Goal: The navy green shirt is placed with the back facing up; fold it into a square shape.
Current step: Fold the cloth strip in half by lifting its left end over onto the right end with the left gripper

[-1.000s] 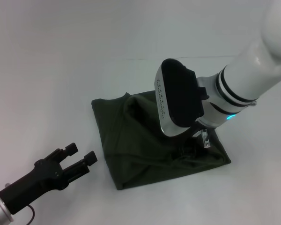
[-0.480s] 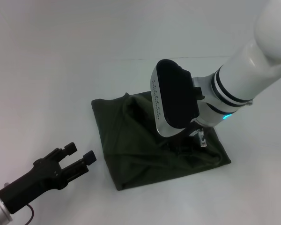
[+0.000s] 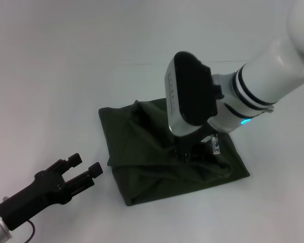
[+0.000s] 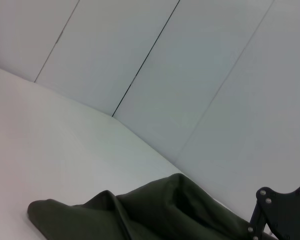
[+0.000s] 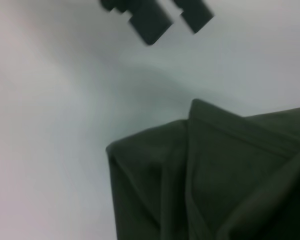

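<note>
On the near left of the white tabletop [image 3: 50, 76], the left claw [image 3: 85, 166] hangs low and idle, its two black fingers spread apart with nothing between them, pointing toward the cloth but short of its near-left edge. Just beyond it, at the middle of the tabletop, lies the navy green shirt [image 3: 142, 157], already gathered into a rough, rumpled four-sided bundle: one corner toward the far left, one at the near edge, one at the right, with diagonal creases and a raised ridge across the top. Over the bundle's right half the right arm reaches down, and the right claw [image 3: 192, 152] has closed on a fold of the fabric there and is lifting it.

By my reading, the folding is far along and the step in hand is the last tuck or tidying on the right side. Next the right claw would need to keep its grip and pull the held fabric along, and the lumpy edges want flattening so the outline squares up.
</note>
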